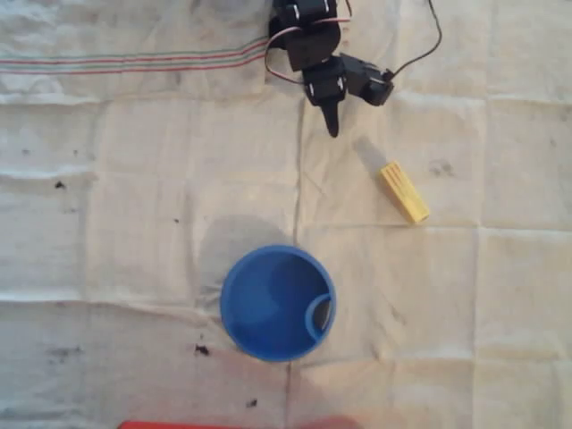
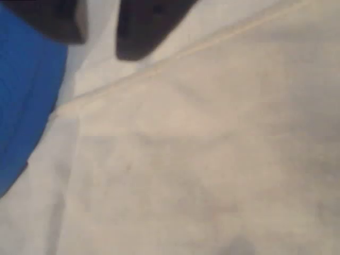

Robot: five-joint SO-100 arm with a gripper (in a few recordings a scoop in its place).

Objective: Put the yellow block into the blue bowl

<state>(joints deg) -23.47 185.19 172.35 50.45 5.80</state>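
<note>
One creased pale cloth (image 1: 134, 206) under yellow block (image 1: 404, 192), blue bowl (image 1: 277, 302); end effector (image 1: 332, 121) narrow, empty.

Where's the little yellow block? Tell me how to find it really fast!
Look at the overhead view: a pale creased cloth covers the table, with a round blue bowl near the bottom middle. Go up and to the right of the bowl, below and right of the black gripper. The yellow block lies there alone, slanted, the one yellow thing on the cloth.
</note>
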